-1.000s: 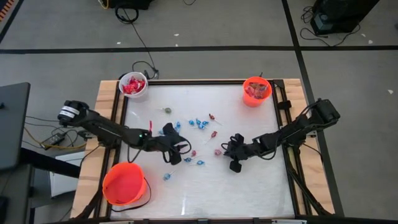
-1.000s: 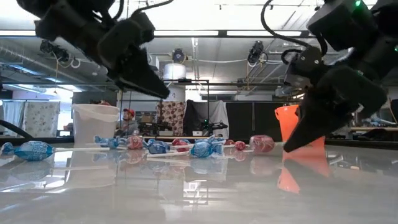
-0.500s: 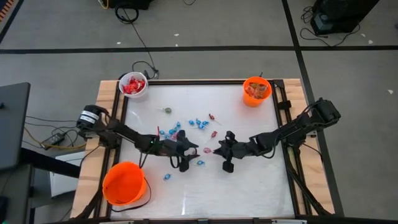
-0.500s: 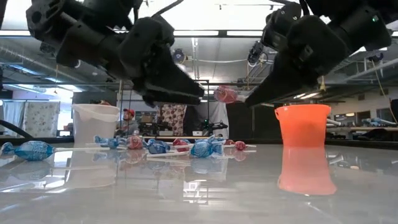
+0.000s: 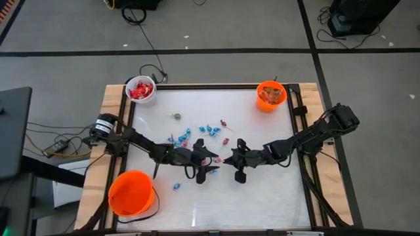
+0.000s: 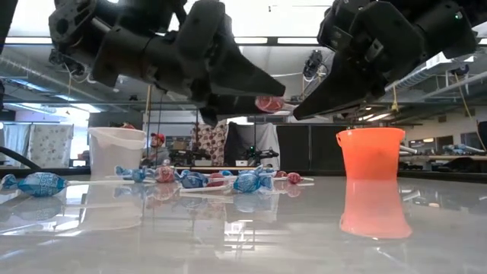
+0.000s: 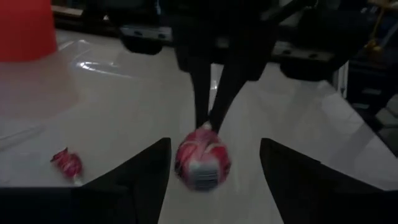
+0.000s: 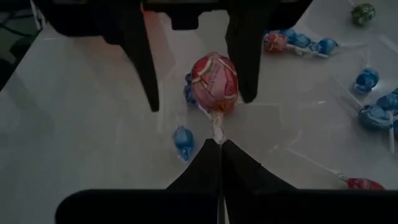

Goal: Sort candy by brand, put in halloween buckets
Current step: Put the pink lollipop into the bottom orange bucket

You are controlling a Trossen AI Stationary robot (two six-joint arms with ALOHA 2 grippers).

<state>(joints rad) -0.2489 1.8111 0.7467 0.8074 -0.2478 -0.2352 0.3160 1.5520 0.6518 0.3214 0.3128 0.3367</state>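
Left gripper [image 7: 214, 168] fingers spread wide, a red-and-white wrapped lollipop [image 7: 202, 158] between them, touching neither. Lollipop's stick pinched above by the right gripper [image 7: 211, 118], its dark fingers together. Another small red wrapped candy [image 7: 67, 163] lies on the white table [image 7: 112, 106]. Orange bucket [image 7: 25, 28] at far corner.

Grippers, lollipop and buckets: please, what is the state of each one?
right gripper: shut on the pink lollipop's stick, above the table.
left gripper: open, fingers either side of the lollipop.
pink lollipop: held in the air.
white bucket: upright, red candy inside.
small orange bucket: upright, holds candy.
large orange bucket: upright.
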